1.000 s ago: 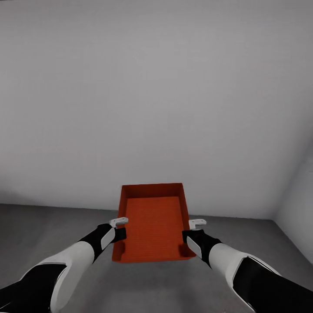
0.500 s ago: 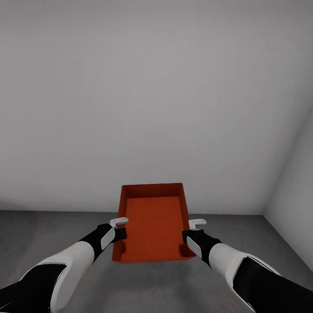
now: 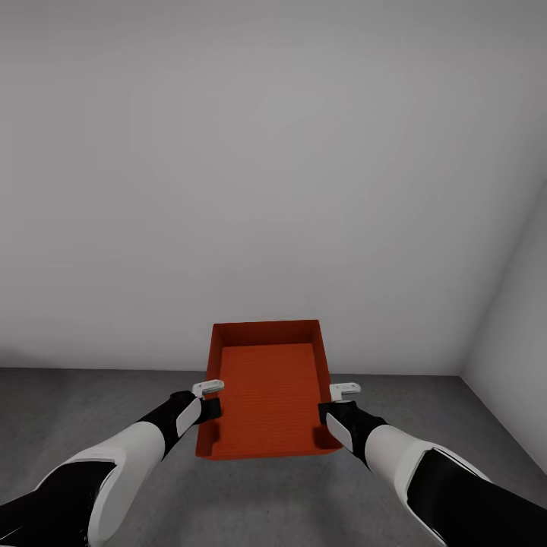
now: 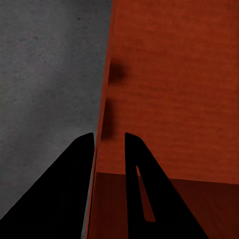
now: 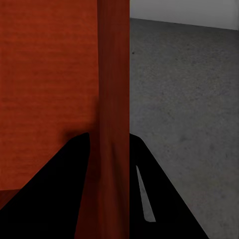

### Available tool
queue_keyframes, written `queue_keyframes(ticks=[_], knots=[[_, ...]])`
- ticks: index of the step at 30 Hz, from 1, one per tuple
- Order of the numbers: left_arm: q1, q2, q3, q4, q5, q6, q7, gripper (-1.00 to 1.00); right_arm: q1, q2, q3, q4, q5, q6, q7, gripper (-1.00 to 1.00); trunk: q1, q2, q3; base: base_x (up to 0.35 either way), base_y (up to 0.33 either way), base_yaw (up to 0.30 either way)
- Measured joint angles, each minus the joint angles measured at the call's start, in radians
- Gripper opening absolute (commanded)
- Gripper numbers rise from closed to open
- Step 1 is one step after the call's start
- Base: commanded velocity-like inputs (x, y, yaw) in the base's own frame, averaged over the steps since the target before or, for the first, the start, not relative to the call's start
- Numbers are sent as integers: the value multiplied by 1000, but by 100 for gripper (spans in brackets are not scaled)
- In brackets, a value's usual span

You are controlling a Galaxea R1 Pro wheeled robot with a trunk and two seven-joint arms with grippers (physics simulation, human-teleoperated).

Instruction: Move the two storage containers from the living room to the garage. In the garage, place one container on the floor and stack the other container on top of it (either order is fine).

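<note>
Left gripper [image 3: 213, 397] clamped on the storage container's [image 3: 267, 395] nine o'clock wall, one finger [image 4: 137, 186] inside, one outside. Right gripper [image 3: 335, 401] clamped likewise on the three o'clock wall. Container held level above the dark concrete floor [image 3: 68, 403], white walls [image 3: 266, 175] beyond at twelve o'clock.

Bare, unfurnished room of garage or utility type, rendered in simulation. Plain white wall [image 3: 266, 167] ahead, meeting a second white wall [image 3: 513, 319] at a corner on the right. Dark grey, mottled concrete floor [image 3: 68, 403] running to the base of both walls, seen at closer range as speckled grey in the left wrist view [image 4: 45, 74] and right wrist view [image 5: 189, 94].
</note>
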Motion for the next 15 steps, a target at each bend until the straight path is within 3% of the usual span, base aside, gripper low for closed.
queue_keyframes(ticks=[8, 11, 15], knots=[[0, 3, -6, -4, 9, -1, 3, -100, 0, 6, -3, 2, 7, -3, -2, -100, 0, 0, 0, 0, 0, 0], [0, 3, -58, -9, 68, 0, 17, -100, 0, 12, -28, 0, 35, 0, -15, -100, 0, 0, 0, 0, 0, 0], [0, 4, -165, -13, 184, 0, 37, -100, 1, 8, -10, -1, 15, 0, -9, -100, 0, 0, 0, 0, 0, 0]])
